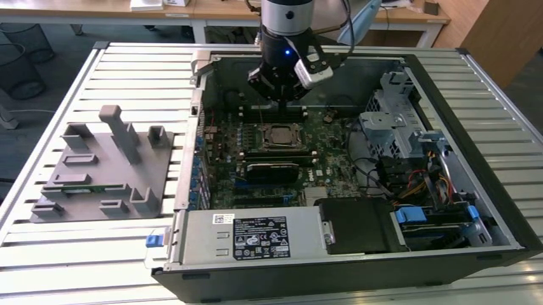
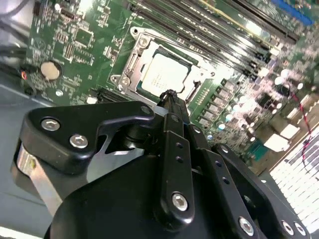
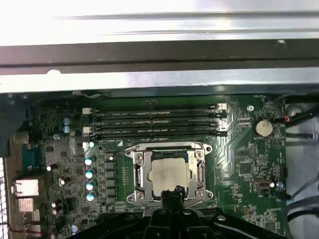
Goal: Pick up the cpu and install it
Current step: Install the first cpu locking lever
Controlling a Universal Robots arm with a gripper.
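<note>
The cpu [image 1: 276,135], a flat silver square, lies inside the dark socket frame [image 1: 278,137] on the green motherboard of the open computer case. Both wrist views show it seated there: the cpu [image 2: 164,74] [image 3: 168,174] sits flat within the metal frame. My gripper [image 1: 278,95] hangs over the board just behind the socket, above the memory slots. In the second wrist view the black fingertips [image 2: 169,95] meet in a point just over the chip's edge, with nothing between them. The gripper [image 3: 172,191] is apart from the cpu.
A grey fixture block [image 1: 102,168] with a green memory strip [image 1: 85,187] stands on the slatted table at the exterior view's left. Case walls [image 1: 441,95], a drive cage [image 1: 395,124], cables and a power supply [image 1: 254,236] ring the board. Memory slots [image 3: 159,122] lie behind the socket.
</note>
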